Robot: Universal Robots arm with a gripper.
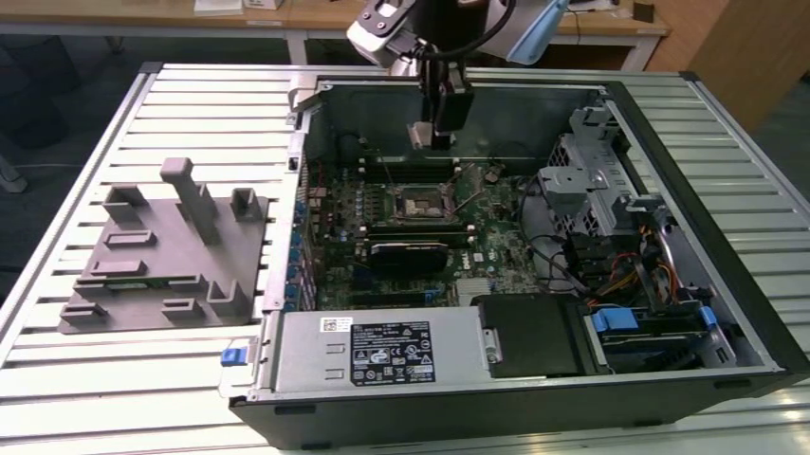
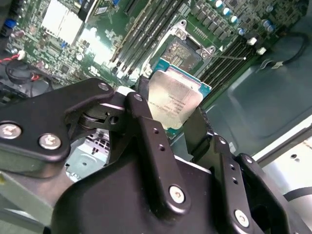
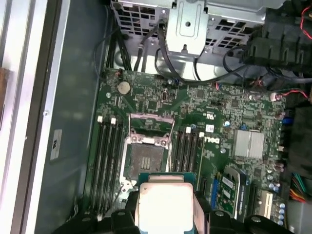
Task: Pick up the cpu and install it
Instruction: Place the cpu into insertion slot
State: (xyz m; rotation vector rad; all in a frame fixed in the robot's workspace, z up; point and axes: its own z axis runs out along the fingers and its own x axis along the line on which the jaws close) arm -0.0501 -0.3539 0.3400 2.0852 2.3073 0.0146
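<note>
The black two-fingered gripper is clamped on the small flat square silvery-topped cpu, holding it by opposite edges in the air over the green motherboard inside the open black computer case. In the exterior view the gripper hangs toward twelve o'clock from the square metal-framed socket, which appears open and empty. The pickup is done; the chip is not yet seated.

Surface: ribbed silver metal slats, evenly lit from above with soft glare; behind it a light wooden desk on white legs, dark floor beneath toward the exterior view's left, and a brown wooden panel at the far right corner
</note>
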